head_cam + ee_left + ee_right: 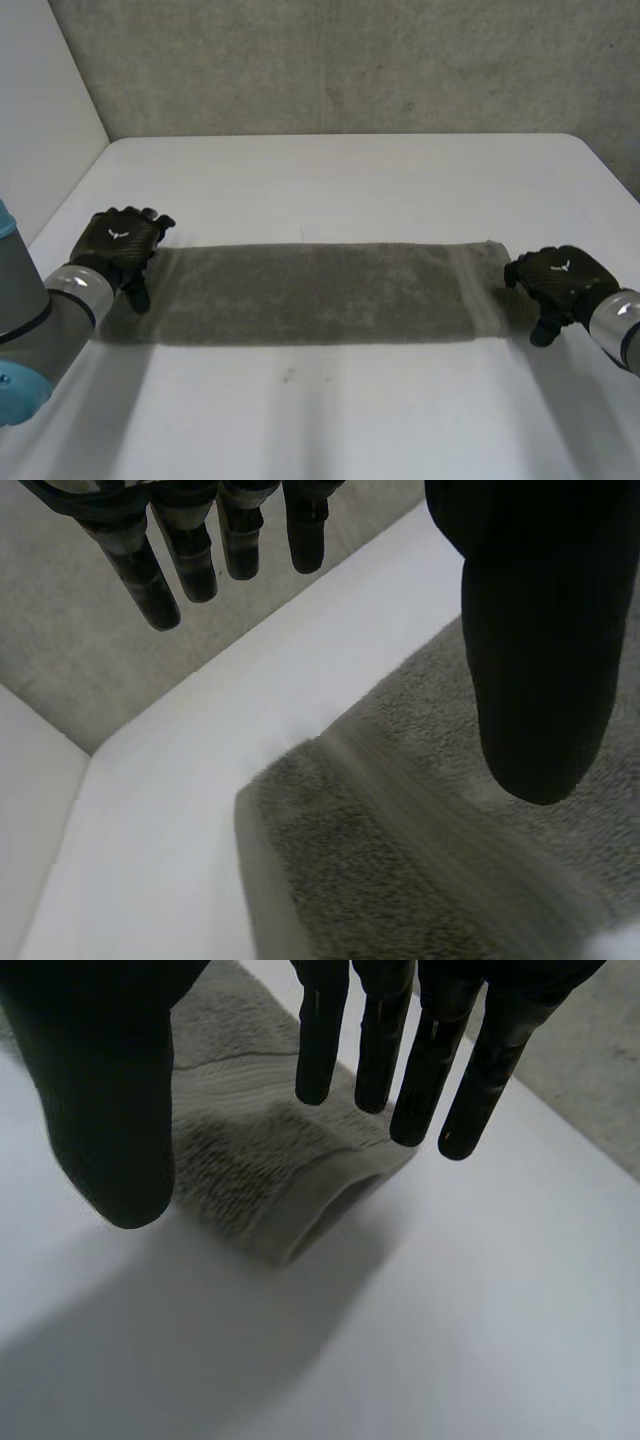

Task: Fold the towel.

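A grey-brown towel (320, 290) lies flat on the white table (350, 180) as a long narrow strip running left to right. My left hand (122, 245) hovers over the strip's left end. In its wrist view the fingers (190, 560) are straight and the thumb (540, 660) is spread, with the towel's corner (400, 880) under the palm and nothing held. My right hand (560, 280) is at the strip's right end. Its fingers (370, 1030) are also straight, above the folded end of the towel (250, 1160), which lies untouched between thumb and fingers.
A grey concrete wall (350, 60) stands behind the table and a white panel (40, 120) borders its left side. The table's right edge (610, 180) slants close to my right arm. Bare table surface lies in front of and behind the towel.
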`<state>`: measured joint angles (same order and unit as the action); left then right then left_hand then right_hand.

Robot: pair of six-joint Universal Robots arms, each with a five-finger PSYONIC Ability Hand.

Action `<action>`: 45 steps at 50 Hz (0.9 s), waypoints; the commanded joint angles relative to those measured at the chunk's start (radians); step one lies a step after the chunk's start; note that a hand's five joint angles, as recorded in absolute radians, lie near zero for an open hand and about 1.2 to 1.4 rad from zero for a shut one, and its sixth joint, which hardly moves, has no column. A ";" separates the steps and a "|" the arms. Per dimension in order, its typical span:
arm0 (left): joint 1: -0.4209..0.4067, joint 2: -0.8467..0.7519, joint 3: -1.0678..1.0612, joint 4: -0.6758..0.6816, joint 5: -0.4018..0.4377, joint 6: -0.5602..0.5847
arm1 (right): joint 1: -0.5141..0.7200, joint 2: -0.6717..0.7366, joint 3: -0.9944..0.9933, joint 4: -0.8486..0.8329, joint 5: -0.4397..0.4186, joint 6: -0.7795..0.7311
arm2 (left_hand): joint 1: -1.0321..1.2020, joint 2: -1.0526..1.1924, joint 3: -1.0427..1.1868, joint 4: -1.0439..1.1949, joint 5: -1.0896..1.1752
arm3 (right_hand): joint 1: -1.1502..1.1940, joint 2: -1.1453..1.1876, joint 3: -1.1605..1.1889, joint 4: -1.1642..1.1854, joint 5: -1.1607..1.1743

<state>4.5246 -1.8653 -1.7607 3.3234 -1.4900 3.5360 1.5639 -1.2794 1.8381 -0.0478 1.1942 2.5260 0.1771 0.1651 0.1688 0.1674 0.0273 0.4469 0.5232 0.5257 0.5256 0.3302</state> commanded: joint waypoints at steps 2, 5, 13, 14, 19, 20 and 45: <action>0.005 -0.005 -0.008 -0.001 0.000 -0.054 | -0.039 0.041 0.038 -0.085 -0.074 0.008 | -0.003 0.009 0.006 0.007 -0.027 | 0.240 0.163 0.161 0.161 0.182; 0.008 -0.006 -0.017 0.001 0.000 -0.054 | -0.041 0.057 0.038 -0.104 -0.076 0.008 | -0.003 0.009 0.006 0.007 -0.027 | 0.301 0.225 0.223 0.223 0.244; 0.010 -0.005 -0.023 0.001 0.000 -0.055 | -0.050 0.113 0.015 -0.127 -0.076 0.002 | -0.003 0.009 0.006 0.007 -0.027 | 0.422 0.346 0.343 0.343 0.364; 0.010 -0.005 -0.023 0.001 0.000 -0.055 | -0.050 0.126 0.009 -0.127 -0.074 -0.004 | -0.003 0.009 0.006 0.007 -0.027 | 0.457 0.380 0.378 0.378 0.399; 0.010 -0.005 -0.026 0.001 0.000 -0.055 | -0.050 0.147 -0.008 -0.129 -0.068 -0.010 | -0.003 0.009 0.006 0.007 -0.027 | 0.712 0.635 0.633 0.633 0.654; 0.008 -0.005 -0.026 0.001 0.000 -0.055 | -0.050 0.147 -0.008 -0.129 -0.068 -0.010 | -0.003 0.009 0.006 0.007 -0.027 | 0.713 0.636 0.634 0.634 0.655; 0.010 0.023 -0.040 0.001 0.002 -0.055 | -0.433 0.064 -0.181 -0.075 0.067 -0.216 | -0.003 0.009 0.006 0.007 -0.027 | 0.949 0.873 0.871 0.871 0.892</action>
<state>4.5322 -1.8510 -1.8012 3.3241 -1.4882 3.4806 1.1615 -1.2034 1.7058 -0.1510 1.2641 2.3728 0.1771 0.1650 0.1688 0.1674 0.0273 0.9461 1.1721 1.1826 1.1918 0.9767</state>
